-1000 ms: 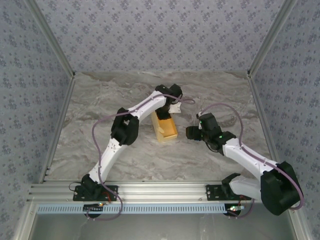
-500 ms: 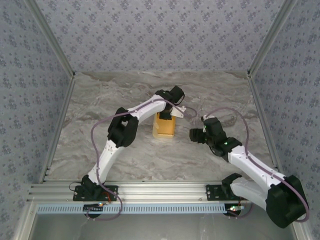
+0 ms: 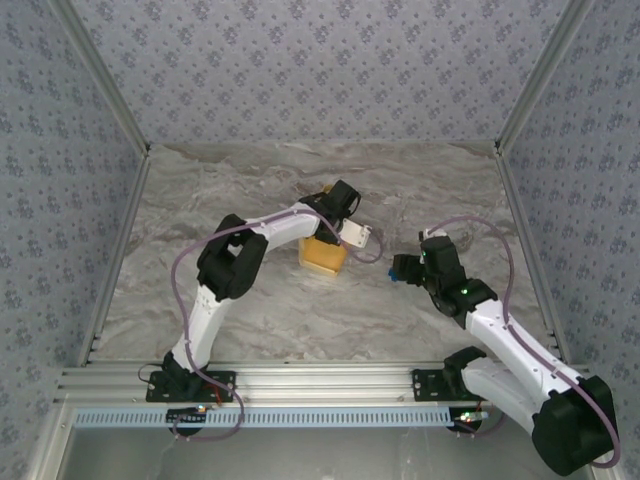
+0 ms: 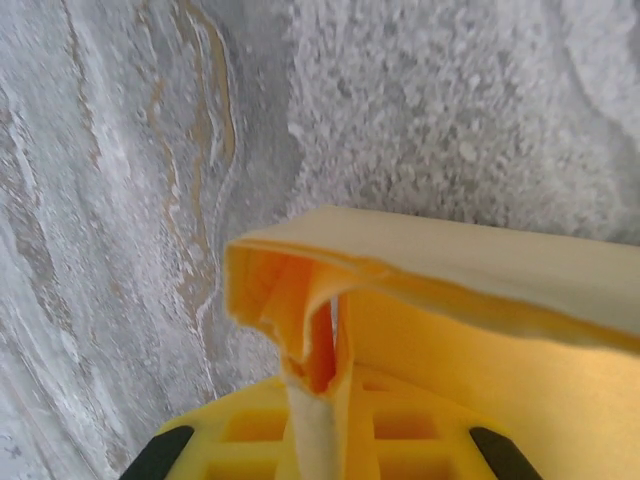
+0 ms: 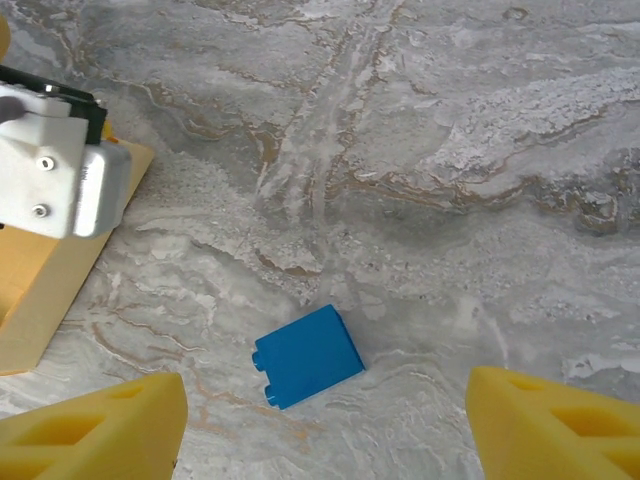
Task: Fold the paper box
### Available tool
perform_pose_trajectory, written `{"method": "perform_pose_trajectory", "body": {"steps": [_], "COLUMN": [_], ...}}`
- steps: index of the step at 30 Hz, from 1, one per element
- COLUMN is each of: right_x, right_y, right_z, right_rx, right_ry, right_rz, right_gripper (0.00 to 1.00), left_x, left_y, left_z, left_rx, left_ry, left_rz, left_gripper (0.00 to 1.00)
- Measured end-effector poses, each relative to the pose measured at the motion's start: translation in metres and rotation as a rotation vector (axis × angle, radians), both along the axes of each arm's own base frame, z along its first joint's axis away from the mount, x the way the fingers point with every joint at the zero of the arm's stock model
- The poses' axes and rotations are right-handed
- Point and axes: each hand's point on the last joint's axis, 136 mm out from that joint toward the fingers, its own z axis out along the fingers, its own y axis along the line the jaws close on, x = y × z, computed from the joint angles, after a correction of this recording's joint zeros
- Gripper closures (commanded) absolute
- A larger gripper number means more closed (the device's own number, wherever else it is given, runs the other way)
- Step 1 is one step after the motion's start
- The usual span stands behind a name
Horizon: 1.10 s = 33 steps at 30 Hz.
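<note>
The yellow-orange paper box point(image 3: 322, 256) stands partly folded at the middle of the marble table. My left gripper point(image 3: 338, 212) sits at its far upper edge. In the left wrist view that gripper point(image 4: 325, 425) is shut on a crumpled flap of the paper box point(image 4: 480, 300), pinched between the yellow fingers point(image 4: 250, 440). My right gripper point(image 3: 401, 268) hangs to the right of the box, apart from it. Its jaws stand open in the right wrist view point(image 5: 325, 440), wide apart with nothing between them. A corner of the box point(image 5: 45, 295) lies at the left there.
A small blue brick point(image 5: 308, 356) lies on the table below the open right gripper. The left gripper's white housing point(image 5: 55, 165) shows above the box corner. Patterned walls point(image 3: 90, 150) enclose the table on three sides.
The left gripper has turned and drawn back a little with the box, which now looks shorter and more upright. The right gripper has pulled back to the right, away from the box.
</note>
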Motion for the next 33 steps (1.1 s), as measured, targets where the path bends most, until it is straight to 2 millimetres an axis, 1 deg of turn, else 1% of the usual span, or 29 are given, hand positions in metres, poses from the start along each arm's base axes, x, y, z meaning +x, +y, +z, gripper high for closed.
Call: {"method": "perform_pose_trajectory", "body": {"steps": [6, 10, 15, 18, 23, 27, 33], "right_x": [-0.001, -0.001, 0.0, 0.0, 0.0, 0.0, 0.0], "right_y": [-0.003, -0.004, -0.005, -0.005, -0.005, -0.005, -0.005], "right_z": [-0.001, 0.0, 0.001, 0.002, 0.0, -0.001, -0.001], "right_rx": [-0.008, -0.007, -0.008, -0.009, -0.013, -0.013, -0.013], "right_ry": [0.017, 0.016, 0.016, 0.015, 0.026, 0.026, 0.026], "right_rz": [-0.008, -0.012, -0.014, -0.014, -0.015, -0.015, -0.015], "right_gripper": [0.24, 0.24, 0.24, 0.24, 0.24, 0.24, 0.24], "left_x": [-0.004, -0.007, -0.011, -0.014, -0.028, -0.036, -0.043], "left_y": [-0.011, -0.016, -0.02, -0.02, -0.02, -0.021, -0.019], "left_z": [0.002, 0.006, 0.008, 0.011, 0.016, 0.024, 0.028], "left_rx": [-0.054, -0.082, -0.109, -0.118, -0.119, -0.133, -0.145], "left_ry": [0.0, 0.026, 0.057, 0.072, 0.12, 0.147, 0.183], "left_rz": [-0.05, -0.06, -0.048, -0.04, -0.038, -0.04, -0.026], "left_gripper": [0.81, 0.67, 0.58, 0.53, 0.48, 0.45, 0.43]}}
